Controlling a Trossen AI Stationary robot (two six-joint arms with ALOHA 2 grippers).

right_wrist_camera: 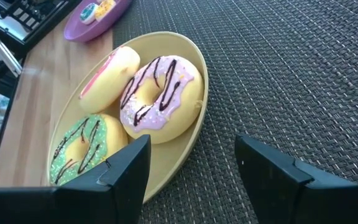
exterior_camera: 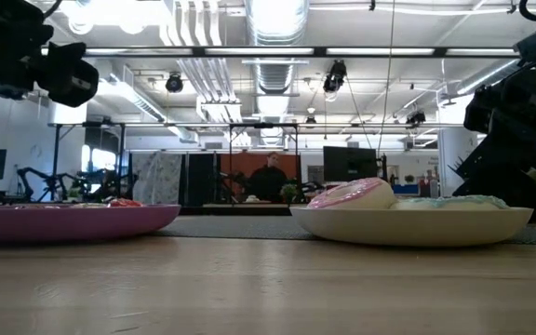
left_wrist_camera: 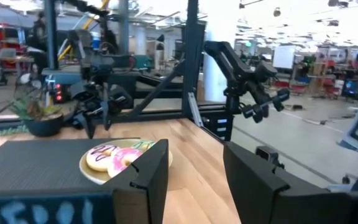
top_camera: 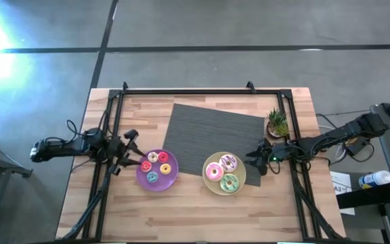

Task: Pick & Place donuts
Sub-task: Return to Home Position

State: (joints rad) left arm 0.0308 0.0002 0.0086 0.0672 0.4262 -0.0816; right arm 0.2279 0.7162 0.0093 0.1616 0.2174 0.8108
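Wooden table (top_camera: pixel 202 210) fills the near foreground, bare along its near edge. A dark woven mat (top_camera: pixel 212 132) covers the middle toward the far side.

Both arms reach in from the sides. The left gripper (left_wrist_camera: pixel 194 155) hovers just left of the purple plate (top_camera: pixel 160 184), fingers spread and holding nothing. The right gripper (right_wrist_camera: pixel 192 149) sits just right of the cream plate (top_camera: pixel 210 186), fingers likewise parted and empty, over the mat's near right corner.

The two plates stand side by side near the table's middle, purple on the left and cream on the right, apart from each other. On the cream plate lie the three larger rings, crowded together: the pink donut (top_camera: pixel 214 171), the brown-drizzled donut (top_camera: pixel 228 163) and the green donut (top_camera: pixel 229 182). The tiny donuts (top_camera: pixel 152 177) are clustered on the purple plate, with red, yellow and blue among them. A potted plant (top_camera: pixel 277 123) stands by the far right of the mat, close to the right arm.

Sorting looks finished, so what is left is the retreat. The right gripper is close to a plate rim, so I would raise it straight up first and only then draw both arms outward. The right arm should also steer clear of the plant.
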